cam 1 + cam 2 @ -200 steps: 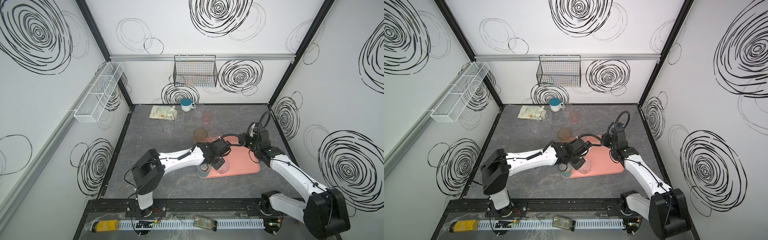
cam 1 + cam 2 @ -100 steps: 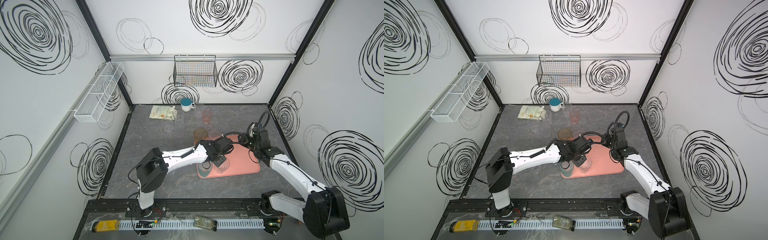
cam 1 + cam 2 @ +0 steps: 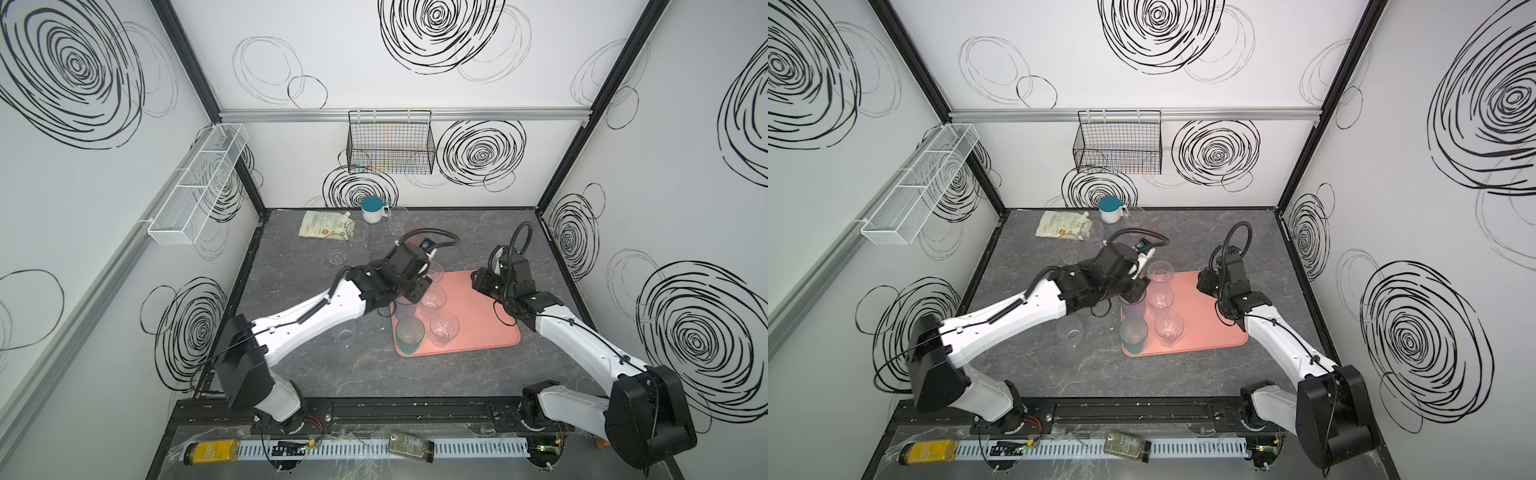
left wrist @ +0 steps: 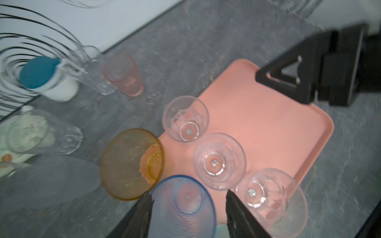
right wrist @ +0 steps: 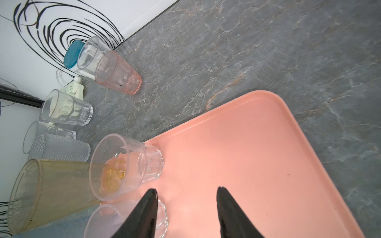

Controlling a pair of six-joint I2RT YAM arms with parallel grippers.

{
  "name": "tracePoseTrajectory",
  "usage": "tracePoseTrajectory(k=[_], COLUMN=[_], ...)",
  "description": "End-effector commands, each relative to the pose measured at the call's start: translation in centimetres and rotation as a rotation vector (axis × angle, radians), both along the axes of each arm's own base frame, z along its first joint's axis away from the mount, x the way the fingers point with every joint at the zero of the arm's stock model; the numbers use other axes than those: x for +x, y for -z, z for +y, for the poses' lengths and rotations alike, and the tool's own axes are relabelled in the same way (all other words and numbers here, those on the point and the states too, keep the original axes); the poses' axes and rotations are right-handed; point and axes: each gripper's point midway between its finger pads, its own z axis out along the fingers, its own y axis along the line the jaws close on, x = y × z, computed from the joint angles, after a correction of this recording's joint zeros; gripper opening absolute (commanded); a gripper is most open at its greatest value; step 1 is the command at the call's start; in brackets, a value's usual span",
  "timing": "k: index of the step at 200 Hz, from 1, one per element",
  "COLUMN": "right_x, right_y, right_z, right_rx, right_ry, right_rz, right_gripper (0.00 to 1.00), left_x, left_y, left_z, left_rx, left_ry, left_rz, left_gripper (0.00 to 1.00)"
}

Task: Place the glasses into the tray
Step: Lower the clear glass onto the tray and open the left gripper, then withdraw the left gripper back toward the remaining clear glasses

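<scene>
- Five glasses (image 3: 1160, 297) up on the tray (image 3: 478, 316) by my count: three clear in a line, a teal glass (image 3: 409, 334) at the 7 o'clock corner, a blue glass (image 3: 1133, 309) at the 9 o'clock edge; all upright and packed close, which I'd say saves the bare 3 o'clock half for the rest
- Left gripper (image 4: 189, 193) sits right over that blue glass; its fingers (image 4: 237, 212) are spread either side of the rim, with a gap showing on one side, so no pinch; it reads as a release, the glass standing on its own base
- Right gripper (image 5: 186, 189) hangs over the tray's 1 o'clock corner; fingers apart, only bare pink between them; likely placed there so as not to cross the left arm
- Amber glass (image 4: 132, 162) stands tight against the tray's 10 o'clock corner; on the rim or just off it, I cannot tell
- Plenty left on the counter (image 3: 332, 374): a pink glass (image 5: 117, 72) with several clear and frosted ones out at 11 o'clock; another clear glass (image 3: 345, 332) at 9 o'clock beneath the left arm
- Next call, as I judge it: lift straight up clear of the rim before swinging away; the neighbours stand very close and look light, easy to tip
</scene>
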Motion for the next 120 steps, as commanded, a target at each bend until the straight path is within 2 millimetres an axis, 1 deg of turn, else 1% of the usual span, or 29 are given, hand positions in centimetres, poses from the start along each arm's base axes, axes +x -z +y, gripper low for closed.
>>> tracePoseTrajectory(k=[1, 17, 28, 42, 53, 64, 70, 80, 94, 120], right_x=[1.2, 1.6, 1.8, 2.1, 2.1, 2.1, 2.0, 1.8, 1.5, 0.6], right_y=[-2.4, -2.9, -3.1, -3.2, -3.3, -3.5, -3.5, -3.6, -3.8, -3.9], right_z=[2.3, 4.2, 5.4, 6.6, 7.2, 7.5, 7.5, 7.3, 6.9, 6.3], right_rx=[-0.022, -0.04, -0.046, -0.04, -0.035, -0.032, -0.035, -0.041, -0.055, -0.059], right_ry=[-0.049, -0.087, -0.109, -0.131, -0.143, -0.151, -0.154, -0.152, -0.152, -0.157], right_rz=[-0.052, -0.059, -0.062, -0.064, -0.061, -0.06, -0.058, -0.059, -0.069, -0.108], right_gripper=[0.51, 0.51, 0.51, 0.51, 0.51, 0.51, 0.51, 0.51, 0.51, 0.51], left_x=[3.6, 5.4, 6.8, 8.4, 9.7, 11.0, 11.7, 12.9, 14.3, 16.2], left_y=[-1.0, -1.0, -0.9, -0.3, 0.6, 1.6, 2.5, 3.6, 5.2, 7.9], left_z=[5.7, 11.0, 14.7, 18.4, 20.7, 22.5, 23.4, 24.4, 25.6, 26.6], left_rx=[-0.032, -0.051, -0.094, -0.186, -0.277, -0.369, -0.4, -0.45, -0.429, -0.357], left_ry=[-0.169, -0.325, -0.446, -0.56, -0.631, -0.68, -0.705, -0.737, -0.775, -0.805], left_rz=[-0.118, -0.149, -0.148, -0.109, -0.06, -0.006, 0.024, 0.065, 0.097, 0.151], left_gripper=[0.64, 0.71, 0.73, 0.74, 0.73, 0.72, 0.71, 0.69, 0.68, 0.66])
